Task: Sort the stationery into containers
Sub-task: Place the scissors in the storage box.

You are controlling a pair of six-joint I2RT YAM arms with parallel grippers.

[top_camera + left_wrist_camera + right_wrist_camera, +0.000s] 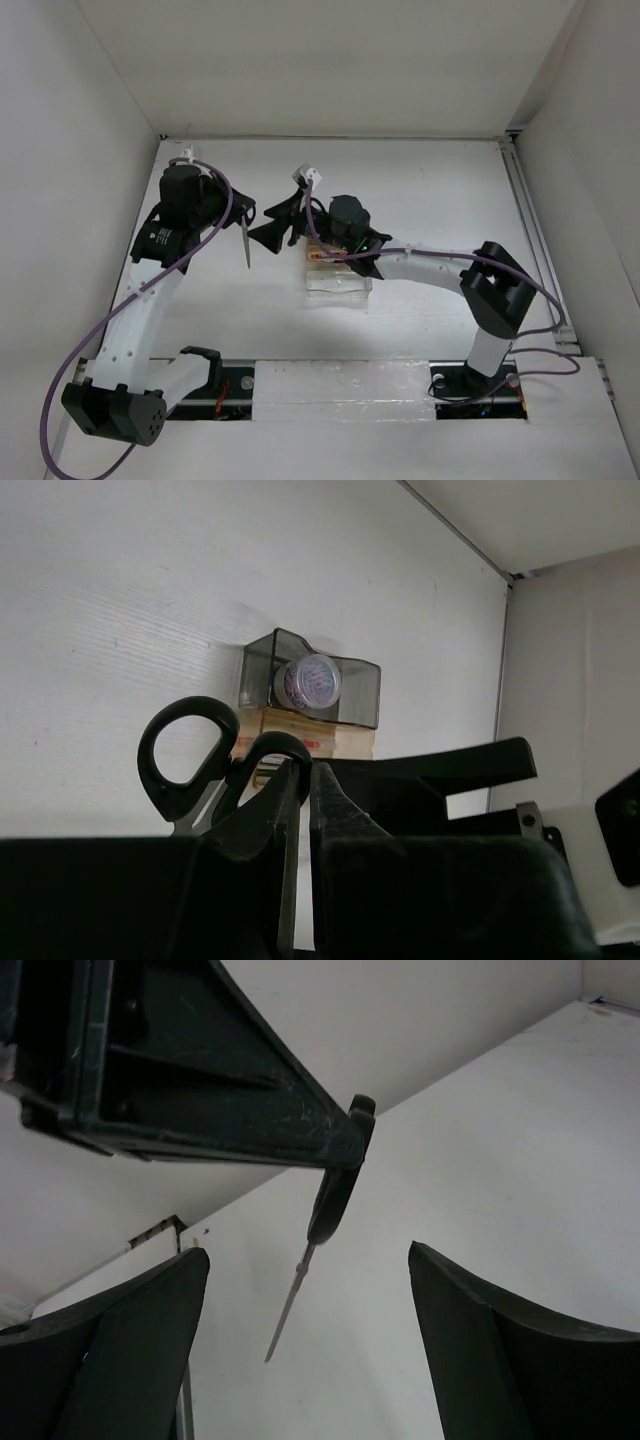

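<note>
My left gripper (243, 213) is shut on the black-handled scissors (246, 246), which hang blade down above the table. In the left wrist view its fingers (270, 810) pinch one handle loop of the scissors (188, 755). My right gripper (272, 222) stands open just right of the scissors, facing them. In the right wrist view the thin blade (290, 1305) hangs between its spread fingertips (150, 1320), untouched. The containers (340, 283) sit under the right arm. The dark grey bin (355, 690) holds the round lavender piece (308, 680). The amber bin (345, 742) holds red pens (305, 745).
White walls close in the table on the left, back and right. A rail runs along the right edge (530, 230). The arm bases and cables sit at the near edge (330, 385). A white clip (306, 176) sticks up behind the right wrist.
</note>
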